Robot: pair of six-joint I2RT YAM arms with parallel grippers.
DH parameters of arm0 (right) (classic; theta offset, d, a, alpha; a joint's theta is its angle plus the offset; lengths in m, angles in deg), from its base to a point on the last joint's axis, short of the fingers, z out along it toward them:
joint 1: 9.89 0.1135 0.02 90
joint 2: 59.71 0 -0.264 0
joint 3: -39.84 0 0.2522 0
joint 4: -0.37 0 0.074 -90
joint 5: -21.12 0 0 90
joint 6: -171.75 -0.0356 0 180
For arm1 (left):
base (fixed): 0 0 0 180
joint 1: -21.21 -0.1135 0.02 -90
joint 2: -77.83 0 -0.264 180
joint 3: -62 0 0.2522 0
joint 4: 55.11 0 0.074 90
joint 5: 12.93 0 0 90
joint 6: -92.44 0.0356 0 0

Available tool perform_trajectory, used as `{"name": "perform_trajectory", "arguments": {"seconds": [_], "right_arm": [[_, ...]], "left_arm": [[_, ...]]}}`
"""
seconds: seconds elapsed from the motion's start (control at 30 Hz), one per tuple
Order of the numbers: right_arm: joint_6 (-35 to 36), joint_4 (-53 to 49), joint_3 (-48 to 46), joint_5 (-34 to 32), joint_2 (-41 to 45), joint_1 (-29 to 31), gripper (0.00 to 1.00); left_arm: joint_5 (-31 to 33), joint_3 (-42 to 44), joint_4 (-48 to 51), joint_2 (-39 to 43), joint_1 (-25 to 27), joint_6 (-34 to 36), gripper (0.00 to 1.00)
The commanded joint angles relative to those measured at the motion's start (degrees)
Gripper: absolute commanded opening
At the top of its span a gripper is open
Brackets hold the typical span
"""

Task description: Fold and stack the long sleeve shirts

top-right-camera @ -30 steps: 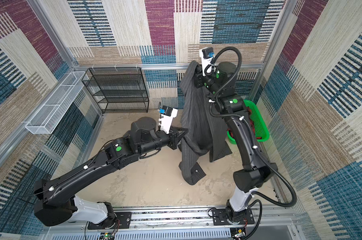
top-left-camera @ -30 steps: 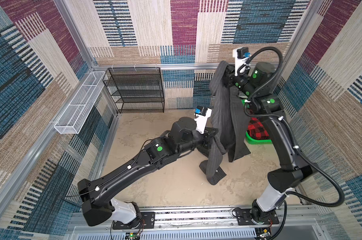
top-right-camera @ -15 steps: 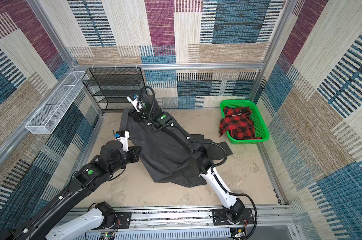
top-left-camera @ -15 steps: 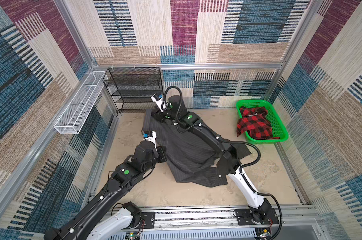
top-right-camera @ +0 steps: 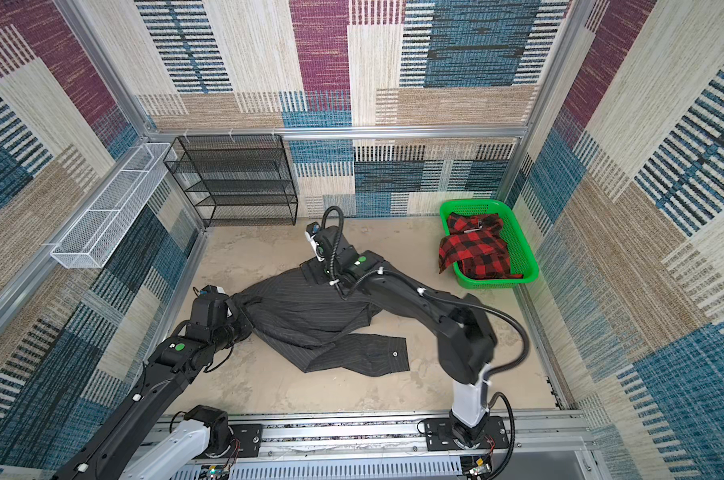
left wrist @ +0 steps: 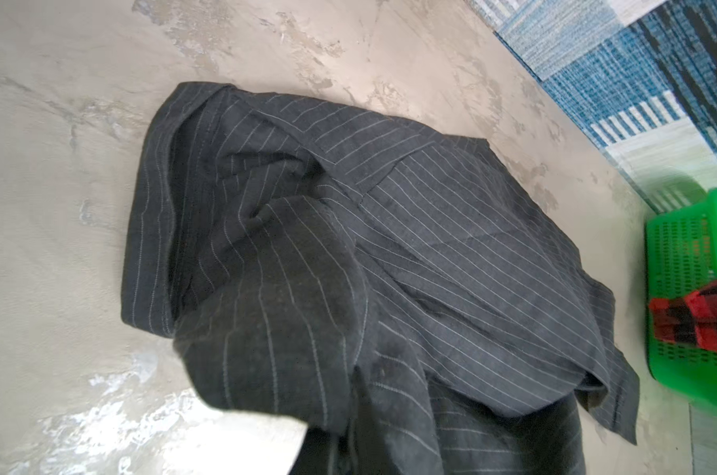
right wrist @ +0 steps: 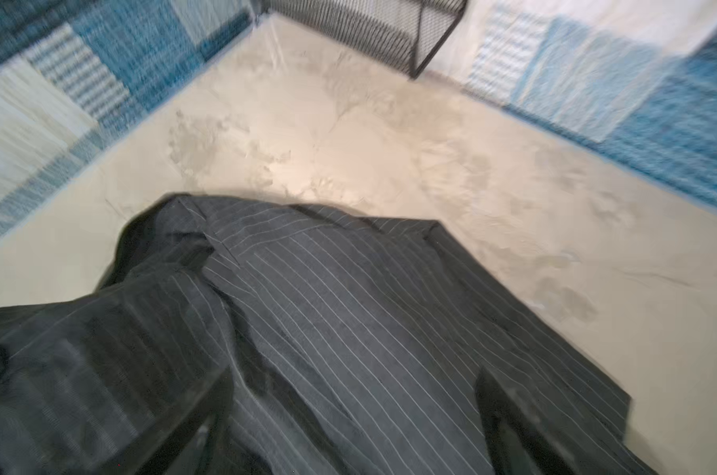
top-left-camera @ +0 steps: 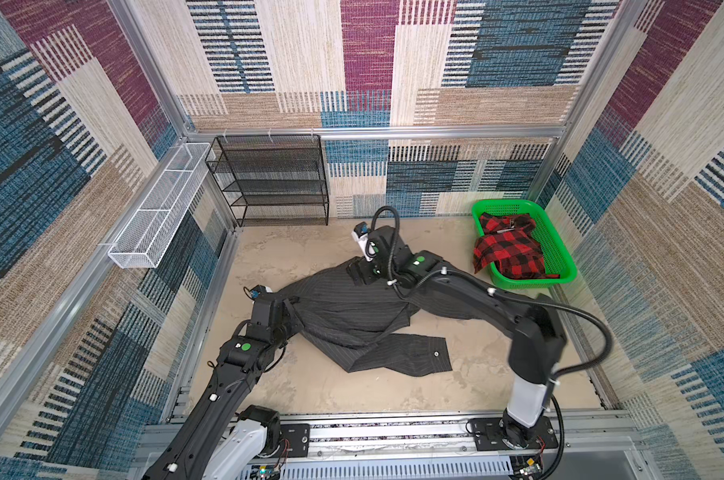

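Two long-sleeve shirts are in view. The dark charcoal cloth shirt with thin pale pinstripes point(top-left-camera: 352, 316) point(top-right-camera: 310, 320) point(left wrist: 430, 246) point(right wrist: 348, 308) lies crumpled around the middle of the mottled beige tabletop point(top-left-camera: 310, 386). One of its cuffed sleeves, with a pale button, stretches toward 5 o'clock.

The left gripper point(top-left-camera: 288, 301) point(top-right-camera: 233, 305) is at the shirt's 9 o'clock edge. It is pressed together and pinches a gathered fold of that cloth. In the left wrist view the fabric drapes over it and hides the jaws.

The right gripper point(top-left-camera: 358, 272) point(top-right-camera: 312, 270) point(right wrist: 352, 374) is moving fast, well above the shirt's 12 o'clock edge. In the blurred right wrist view its two dark fingers point(right wrist: 509, 415) are spread well apart above the striped cloth, gripping nothing.

The red-and-black buffalo-check shirt point(top-left-camera: 509, 249) point(top-right-camera: 474, 249) point(left wrist: 694, 320) lies bunched in the green plastic mesh basket point(top-left-camera: 557, 245) point(top-right-camera: 518, 245) at 2 o'clock, one corner hanging over the rim. A black wire-mesh shelf rack point(top-left-camera: 273, 183) stands at 11 o'clock against the far wall.
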Motion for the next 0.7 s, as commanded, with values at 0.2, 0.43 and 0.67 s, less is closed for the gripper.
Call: {"name": "perform_trajectory", "arguments": {"seconds": [0.2, 0.43, 0.67], "right_arm": [[-20.02, 4.01, -31.86, -8.35, 20.14, -0.12, 0.86], [-22.33, 4.29, -40.59, -6.61, 22.34, 0.23, 0.78], [-21.87, 6.67, -44.50, -4.97, 22.76, 0.89, 0.73]], "left_arm": [[-4.95, -2.73, 0.01, -1.64, -1.48, -0.10, 0.00], [-6.18, -5.74, 1.43, -2.55, -1.48, 0.49, 0.00], [-6.24, -8.20, 2.35, -3.09, -1.50, 0.95, 0.00]]}}
